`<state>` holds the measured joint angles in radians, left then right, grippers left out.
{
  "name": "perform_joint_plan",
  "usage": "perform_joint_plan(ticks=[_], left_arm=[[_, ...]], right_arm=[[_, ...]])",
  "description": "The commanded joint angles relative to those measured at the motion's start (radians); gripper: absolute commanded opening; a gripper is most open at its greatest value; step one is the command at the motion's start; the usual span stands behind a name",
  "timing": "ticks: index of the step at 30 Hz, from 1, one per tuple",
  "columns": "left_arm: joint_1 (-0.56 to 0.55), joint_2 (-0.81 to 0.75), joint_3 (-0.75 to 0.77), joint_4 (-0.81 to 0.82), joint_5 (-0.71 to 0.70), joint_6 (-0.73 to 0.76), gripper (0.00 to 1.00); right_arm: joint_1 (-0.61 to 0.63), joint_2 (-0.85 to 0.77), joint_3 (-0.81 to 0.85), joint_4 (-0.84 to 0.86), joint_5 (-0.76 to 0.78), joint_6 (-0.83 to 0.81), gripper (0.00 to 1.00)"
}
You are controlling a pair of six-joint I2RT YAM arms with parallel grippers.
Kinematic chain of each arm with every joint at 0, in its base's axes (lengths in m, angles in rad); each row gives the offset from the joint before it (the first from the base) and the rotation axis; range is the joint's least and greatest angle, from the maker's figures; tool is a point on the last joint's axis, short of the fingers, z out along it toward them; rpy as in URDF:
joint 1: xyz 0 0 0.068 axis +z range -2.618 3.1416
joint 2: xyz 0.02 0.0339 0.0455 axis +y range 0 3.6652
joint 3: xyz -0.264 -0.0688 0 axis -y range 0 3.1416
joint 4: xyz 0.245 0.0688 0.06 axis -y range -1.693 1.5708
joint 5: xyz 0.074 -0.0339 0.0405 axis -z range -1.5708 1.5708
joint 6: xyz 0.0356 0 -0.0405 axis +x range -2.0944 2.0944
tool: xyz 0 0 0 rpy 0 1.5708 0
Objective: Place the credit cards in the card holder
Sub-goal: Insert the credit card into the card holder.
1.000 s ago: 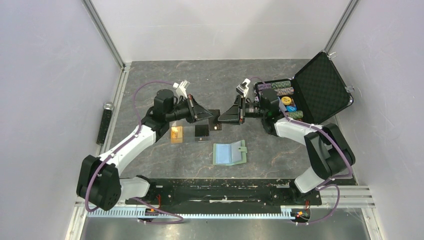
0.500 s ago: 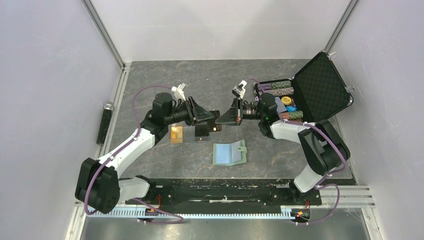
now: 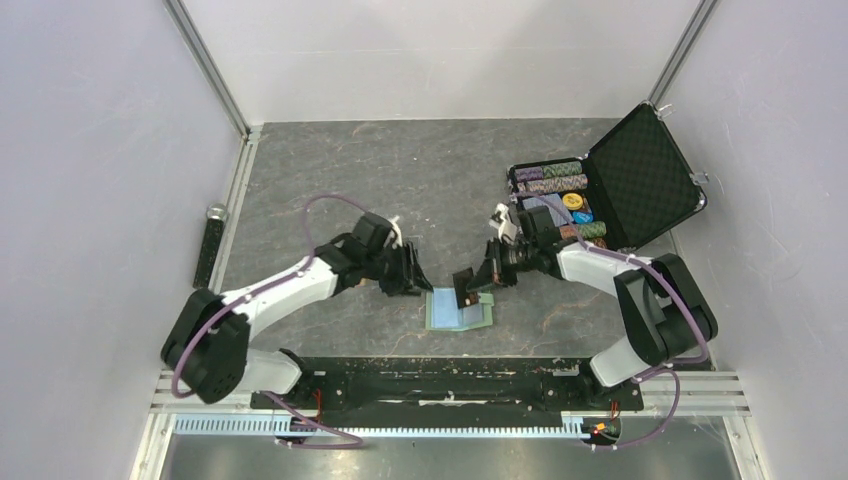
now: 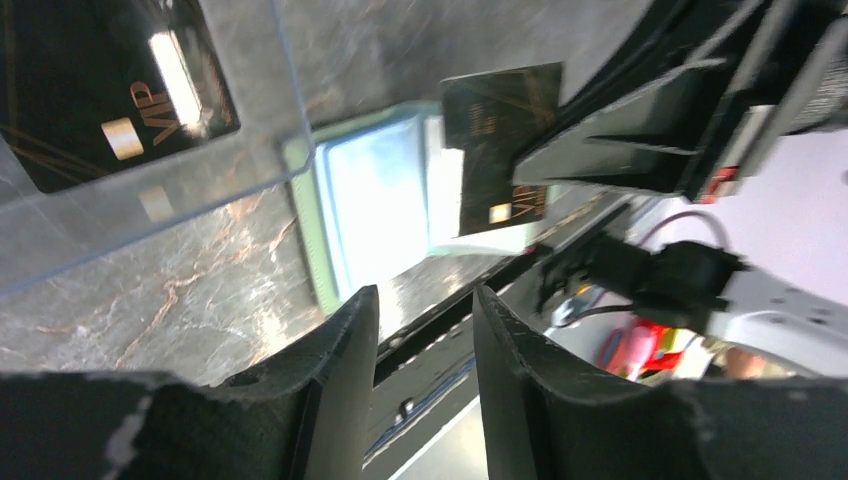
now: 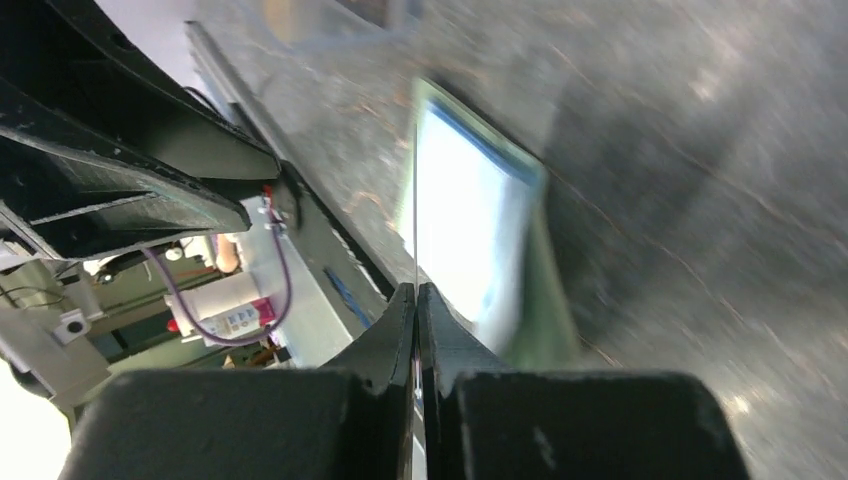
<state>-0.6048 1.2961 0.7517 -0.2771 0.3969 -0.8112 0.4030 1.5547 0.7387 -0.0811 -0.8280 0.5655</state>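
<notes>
The pale green card holder (image 3: pixel 458 312) lies open on the table, light blue pockets up. My right gripper (image 3: pixel 466 292) is shut on a dark credit card (image 3: pixel 463 299) and holds it tilted, broad face up, over the holder's middle. The right wrist view shows that card as a thin edge-on line (image 5: pixel 415 200) over the holder (image 5: pixel 470 220). My left gripper (image 3: pixel 413 280) is open and empty just left of the holder. The left wrist view shows the held card (image 4: pixel 500 150), the holder (image 4: pixel 375 200) and a second dark "VIP" card (image 4: pixel 110 90) under a clear sleeve. The left arm hides the other cards in the top view.
An open black hard case (image 3: pixel 640 180) with rows of poker chips (image 3: pixel 565 185) stands at the back right, behind the right arm. A black bar (image 3: pixel 210 250) lies by the left wall. The arms' base rail (image 3: pixel 450 375) runs along the near edge.
Both grippers have moved from mid-table toward the near edge. The right one carried the dark card over the card holder. The left one now sits open beside the holder.
</notes>
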Motion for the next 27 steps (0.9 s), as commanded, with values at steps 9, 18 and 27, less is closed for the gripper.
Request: perform_joint_plan(ticks=[9, 18, 27], left_arm=[[-0.12, 0.252, 0.103, -0.087, -0.173, 0.056, 0.31], [-0.131, 0.342, 0.132, -0.068, -0.139, 0.072, 0.26], [-0.135, 0.375, 0.144, -0.09, -0.138, 0.076, 0.24]], right_arm=[[-0.056, -0.066, -0.124, -0.112, 0.042, -0.166, 0.0], [-0.056, -0.001, -0.107, -0.146, 0.03, -0.181, 0.0], [-0.055, 0.048, -0.073, -0.167, 0.029, -0.201, 0.0]])
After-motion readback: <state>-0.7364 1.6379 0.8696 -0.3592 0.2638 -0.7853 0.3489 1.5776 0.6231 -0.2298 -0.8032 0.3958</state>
